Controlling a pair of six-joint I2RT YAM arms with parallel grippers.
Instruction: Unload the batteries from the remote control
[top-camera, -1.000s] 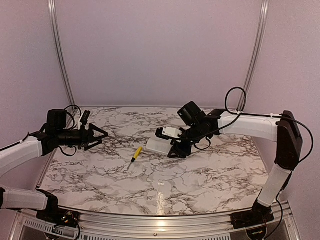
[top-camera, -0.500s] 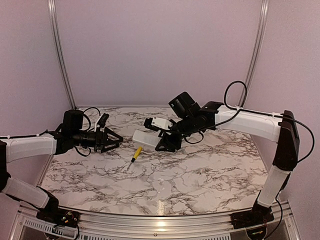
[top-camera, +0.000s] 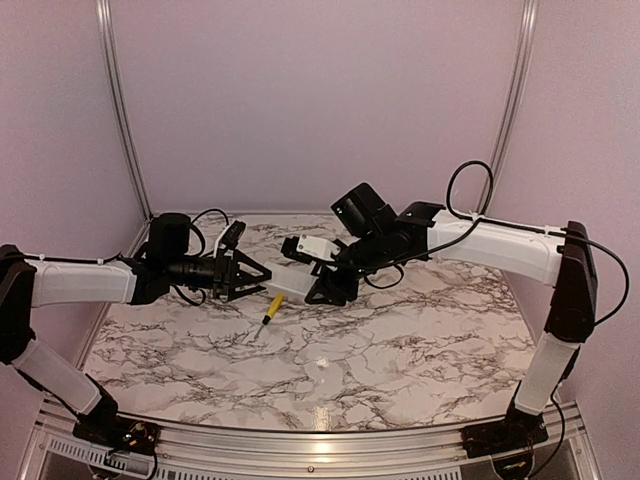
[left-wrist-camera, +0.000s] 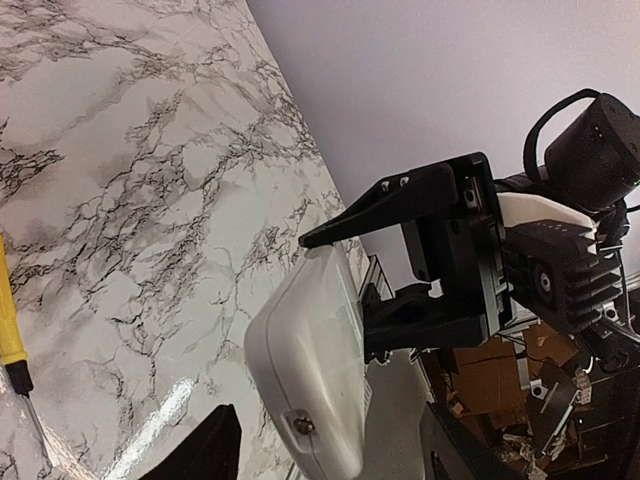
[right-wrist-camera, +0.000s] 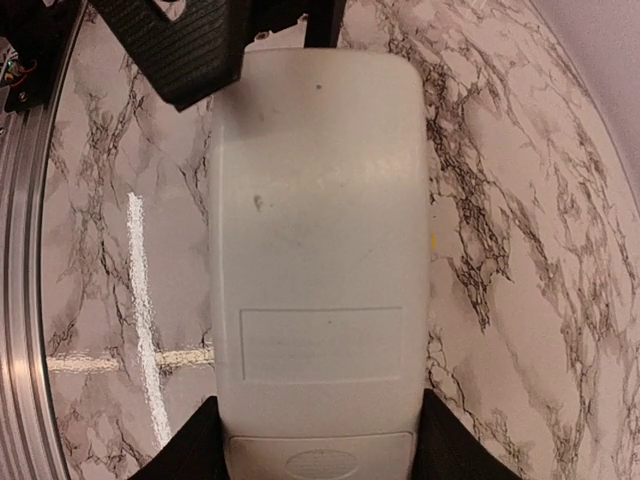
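Note:
The white remote control (top-camera: 284, 281) is held off the table by my right gripper (top-camera: 320, 287), which is shut on its near end. In the right wrist view the remote (right-wrist-camera: 315, 230) fills the middle, with a closed rectangular panel on its face, and my right gripper (right-wrist-camera: 318, 420) clamps its sides. My left gripper (top-camera: 258, 276) is open, with its jaws on either side of the remote's far end. The left wrist view shows that end (left-wrist-camera: 310, 370) with a small screw, between the left gripper (left-wrist-camera: 330, 442) jaws. The batteries are hidden.
A yellow-handled screwdriver (top-camera: 270, 307) lies on the marble table (top-camera: 400, 350) just below the remote; its handle also shows in the left wrist view (left-wrist-camera: 10, 335). Pale walls and metal rails close the table in.
My right gripper has lifted the remote off the table and carried it left. My left gripper has moved right until its open jaws reach the remote's end.

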